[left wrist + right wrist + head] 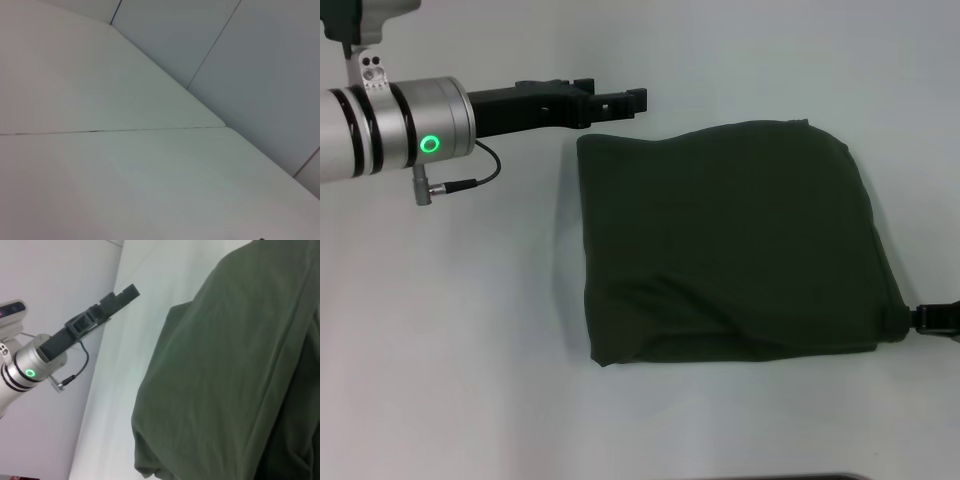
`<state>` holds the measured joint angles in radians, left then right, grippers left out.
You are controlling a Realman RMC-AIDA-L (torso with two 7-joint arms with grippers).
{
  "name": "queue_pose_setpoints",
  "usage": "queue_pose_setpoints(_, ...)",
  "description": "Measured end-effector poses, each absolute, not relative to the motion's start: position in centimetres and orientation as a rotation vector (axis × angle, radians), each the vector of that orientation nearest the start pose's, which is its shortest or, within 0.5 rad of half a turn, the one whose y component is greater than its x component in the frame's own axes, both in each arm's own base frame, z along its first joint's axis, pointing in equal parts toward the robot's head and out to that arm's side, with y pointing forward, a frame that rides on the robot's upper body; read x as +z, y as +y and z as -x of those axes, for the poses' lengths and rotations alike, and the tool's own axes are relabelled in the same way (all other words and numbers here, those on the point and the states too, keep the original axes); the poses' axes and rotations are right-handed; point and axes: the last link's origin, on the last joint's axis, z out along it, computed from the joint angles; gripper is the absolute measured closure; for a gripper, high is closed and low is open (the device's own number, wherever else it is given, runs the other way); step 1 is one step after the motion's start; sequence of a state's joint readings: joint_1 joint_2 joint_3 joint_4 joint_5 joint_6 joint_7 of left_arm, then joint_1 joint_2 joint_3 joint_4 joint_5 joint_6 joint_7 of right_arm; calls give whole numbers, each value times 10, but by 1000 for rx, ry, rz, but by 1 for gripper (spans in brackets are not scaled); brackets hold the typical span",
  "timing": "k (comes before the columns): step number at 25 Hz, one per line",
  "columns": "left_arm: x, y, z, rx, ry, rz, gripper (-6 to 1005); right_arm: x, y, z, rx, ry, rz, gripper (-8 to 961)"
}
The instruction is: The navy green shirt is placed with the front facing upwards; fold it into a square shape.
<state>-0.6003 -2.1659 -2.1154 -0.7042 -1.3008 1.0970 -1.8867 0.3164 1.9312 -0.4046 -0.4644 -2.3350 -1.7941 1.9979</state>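
Left tool (620, 100) above white table (470, 330); grey wall panels (260, 60).

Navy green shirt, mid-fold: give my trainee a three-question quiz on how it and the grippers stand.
1. True or false: the cream chest lettering shows on the navy green shirt.
2. Which gripper is at the shirt's edge? A) left gripper B) right gripper
3. Fill in: the shirt lies on the white ____.

Key: 1 false, only plain green shows; 2 B, the left hangs beyond the far left corner; 3 table.
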Motion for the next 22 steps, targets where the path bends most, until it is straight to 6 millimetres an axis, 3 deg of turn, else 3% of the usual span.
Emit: queue_pose_setpoints(22, -58, 378, 209, -640, -1117, 2527, 65, 31, 215, -377, 574, 2048, 2248, 940)
